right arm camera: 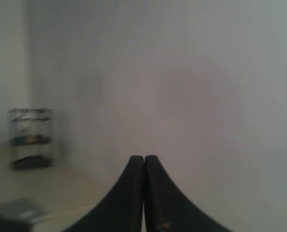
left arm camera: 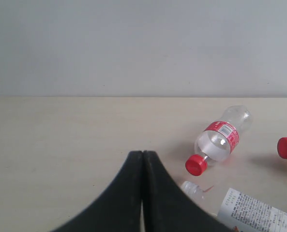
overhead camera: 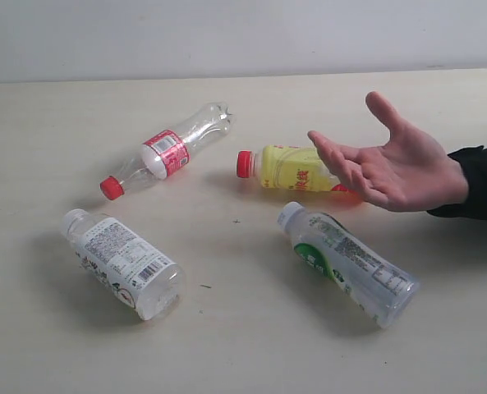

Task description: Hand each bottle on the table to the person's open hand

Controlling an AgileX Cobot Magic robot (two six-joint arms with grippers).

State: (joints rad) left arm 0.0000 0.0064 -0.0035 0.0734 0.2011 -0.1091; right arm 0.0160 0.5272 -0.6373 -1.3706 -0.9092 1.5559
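Bottles [overhead camera: 126, 261], four, on one table [overhead camera: 46, 115]; one open palm [overhead camera: 399, 168]

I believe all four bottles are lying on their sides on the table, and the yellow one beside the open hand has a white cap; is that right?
Not quite. The exterior view shows that the yellow bottle beside the open hand has a red cap, not a white one. The rest stands: all four bottles lie on their sides on the table.

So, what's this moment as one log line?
red-label bottle, yellow bottle, two white-capped bottles: lying on table | hand: open, empty | left fingers: shut | right fingers: shut
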